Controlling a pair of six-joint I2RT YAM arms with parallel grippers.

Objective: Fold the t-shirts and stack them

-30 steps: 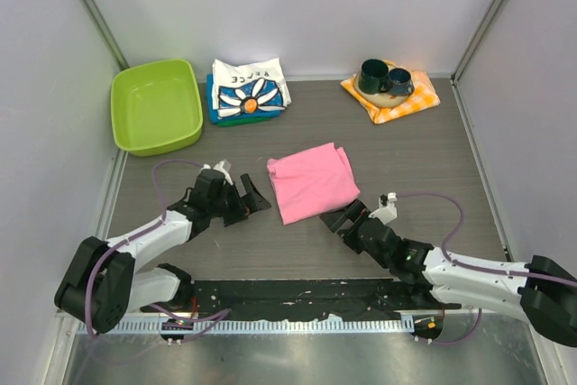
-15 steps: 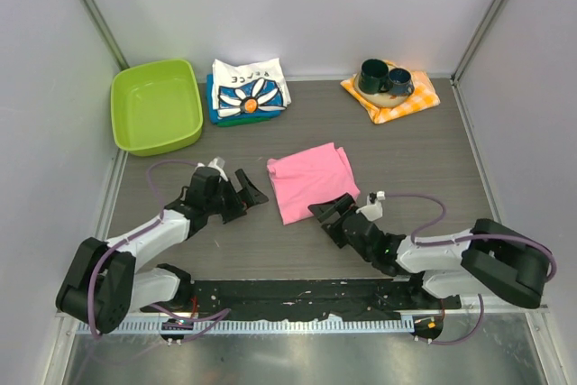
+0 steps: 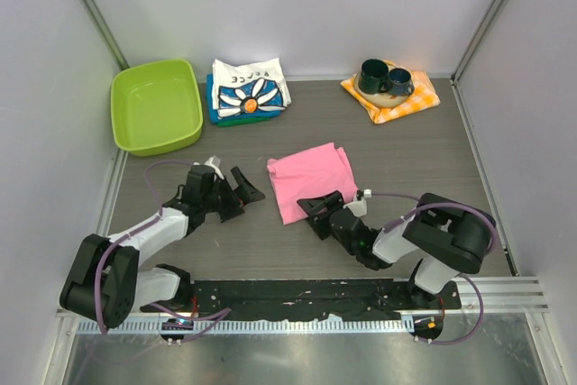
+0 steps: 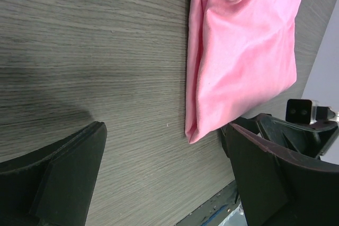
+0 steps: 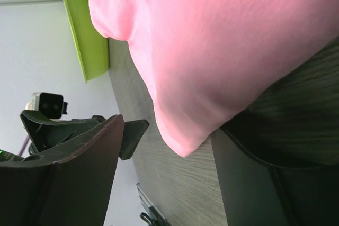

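Note:
A folded bright pink t-shirt [image 3: 313, 180] lies mid-table; it also shows in the left wrist view [image 4: 243, 46] and the right wrist view [image 5: 222, 41]. A white daisy-print t-shirt [image 3: 250, 87] lies on folded blue and green ones [image 3: 216, 113] at the back. My left gripper [image 3: 245, 190] is open, low over the table, left of the pink shirt and apart from it. My right gripper [image 3: 317, 212] is open at the pink shirt's near edge, its jaws either side of the near left corner [image 5: 185, 149].
A lime green tub [image 3: 155, 105] stands at the back left. Two dark mugs [image 3: 385, 77] sit on an orange-and-white checked cloth [image 3: 406, 104] at the back right. Grey walls enclose the table on three sides.
My right gripper has moved left along the pink shirt's near edge towards its left corner, the arm folding in. My left gripper has shifted slightly back and left.

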